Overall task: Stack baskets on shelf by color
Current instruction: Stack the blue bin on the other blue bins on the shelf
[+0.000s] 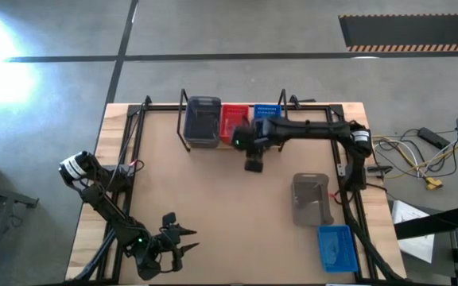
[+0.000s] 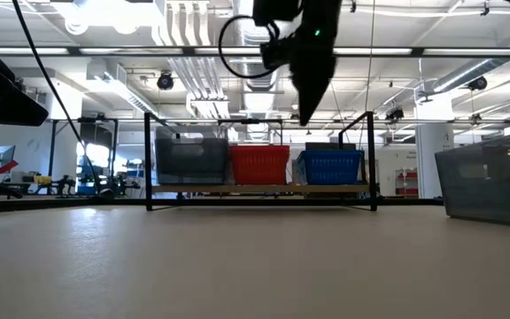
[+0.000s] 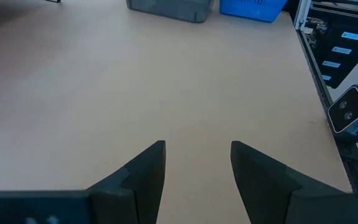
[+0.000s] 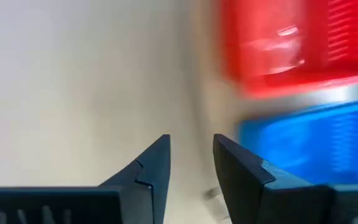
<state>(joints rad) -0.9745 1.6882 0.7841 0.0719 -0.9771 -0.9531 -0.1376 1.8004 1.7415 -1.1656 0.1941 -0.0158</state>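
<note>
The shelf stands at the table's far edge, its plank carrying a grey basket, a red basket and a blue basket side by side. The same three colours appear in the low view: grey, red, blue. My right gripper hovers above the table just in front of the shelf, fingers pointing down, open and empty. A loose grey basket and a blue basket rest on the table's right side. My left gripper waits open near the near-left corner.
The table's middle and left are bare wood. The shelf's black wire end loops stand upright at both ends. Cables and equipment lie beyond the right edge. In the left wrist view the loose grey basket and blue basket sit far ahead.
</note>
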